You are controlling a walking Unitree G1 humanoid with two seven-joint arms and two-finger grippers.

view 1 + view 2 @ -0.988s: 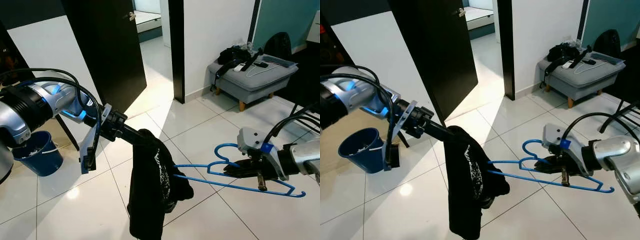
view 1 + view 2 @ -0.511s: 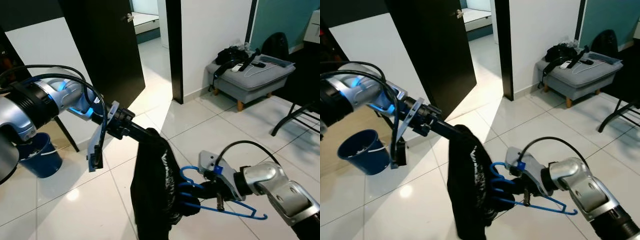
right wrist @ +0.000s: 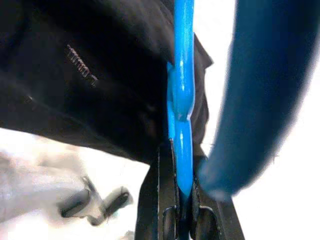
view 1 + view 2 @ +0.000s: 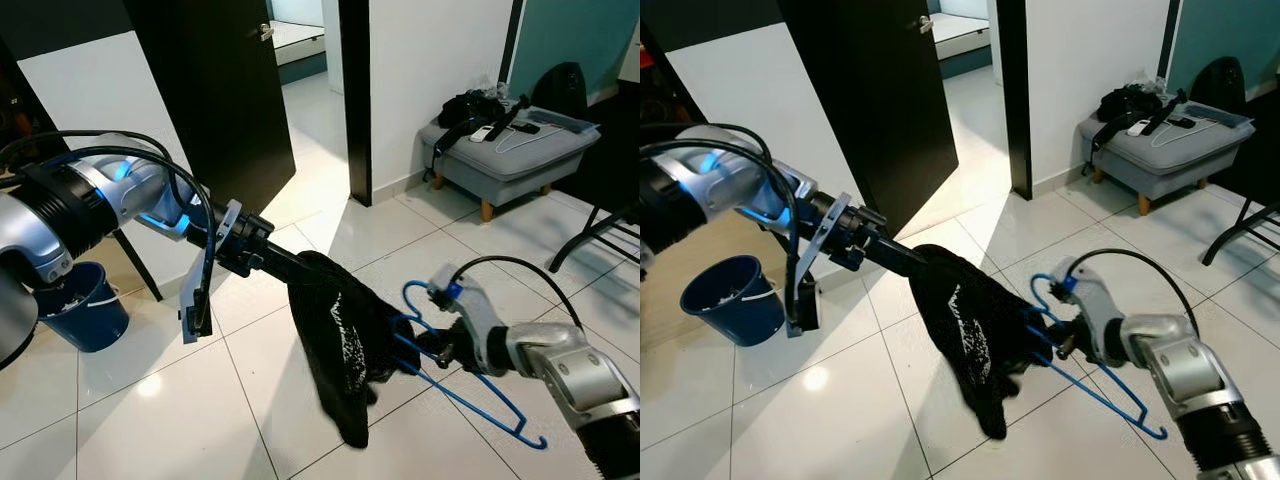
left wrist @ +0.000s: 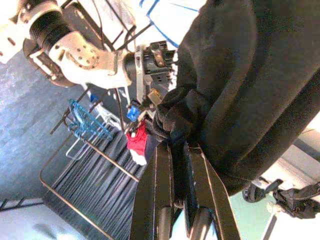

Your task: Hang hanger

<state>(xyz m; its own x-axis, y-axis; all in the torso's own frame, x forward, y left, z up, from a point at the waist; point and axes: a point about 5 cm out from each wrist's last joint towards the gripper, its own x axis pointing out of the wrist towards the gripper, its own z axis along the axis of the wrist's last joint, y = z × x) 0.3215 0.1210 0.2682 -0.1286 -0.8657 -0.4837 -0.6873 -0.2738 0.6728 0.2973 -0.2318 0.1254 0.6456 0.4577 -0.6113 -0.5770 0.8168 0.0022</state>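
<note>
In the left eye view, the left gripper (image 4: 300, 266) reached out from the left over the white tiled floor (image 4: 120, 400), its long black fingers pinched together on the top edge of a black garment (image 4: 340, 345). The garment hung from the fingertips and draped down and to the right, its lower end clear of the floor. The right gripper (image 4: 425, 345) came in from the right, clamped on a blue hanger (image 4: 470, 395) near its neck. The hook curled up just beside the gripper, and one shoulder of the hanger was pushed into the cloth while the other slanted down to the near right. A blue bucket (image 4: 75, 315) stood on the floor at the left, and a grey ottoman (image 4: 510, 150) piled with items sat at the far right beyond a dark door (image 4: 220, 100).

The right eye view showed the same arrangement, the hanger's near end touching the garment's right side.

In the left wrist view, the two black fingers (image 5: 160, 200) lay close together with a bunched fold of the dark cloth squeezed between them; the right arm's silver wrist (image 5: 85, 52) sat just beyond the cloth.

In the right wrist view, the fingers (image 3: 165, 200) were closed tight on the blue hanger bar (image 3: 182, 90), which ran straight away from them against the black fabric.
</note>
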